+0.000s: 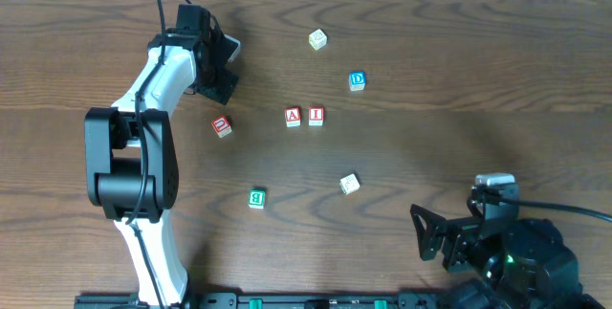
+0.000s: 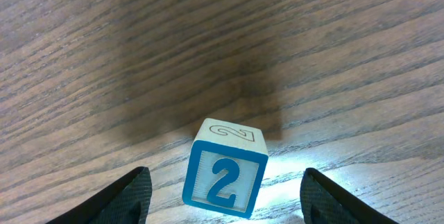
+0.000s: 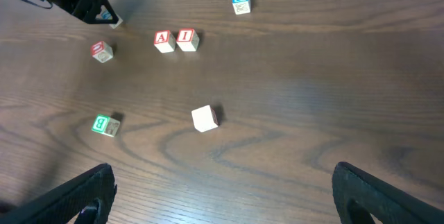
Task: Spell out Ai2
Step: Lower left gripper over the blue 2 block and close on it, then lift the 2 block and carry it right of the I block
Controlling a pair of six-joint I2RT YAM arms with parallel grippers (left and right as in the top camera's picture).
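Observation:
A blue block with the number 2 (image 2: 225, 175) stands on the wooden table between the fingers of my left gripper (image 2: 225, 200), which is open with both fingers clear of it. In the overhead view my left gripper (image 1: 216, 60) hides this block at the back left. A red A block (image 1: 293, 116) and a red I block (image 1: 316, 116) sit side by side mid-table and also show in the right wrist view (image 3: 164, 40) (image 3: 187, 39). My right gripper (image 1: 430, 237) is open and empty at the front right.
A blue D block (image 1: 357, 81) and a cream block (image 1: 317, 38) lie behind the A and I. A red block (image 1: 222, 126) lies left of the A. A green B block (image 1: 256, 197) and a plain block (image 1: 349, 184) lie nearer the front.

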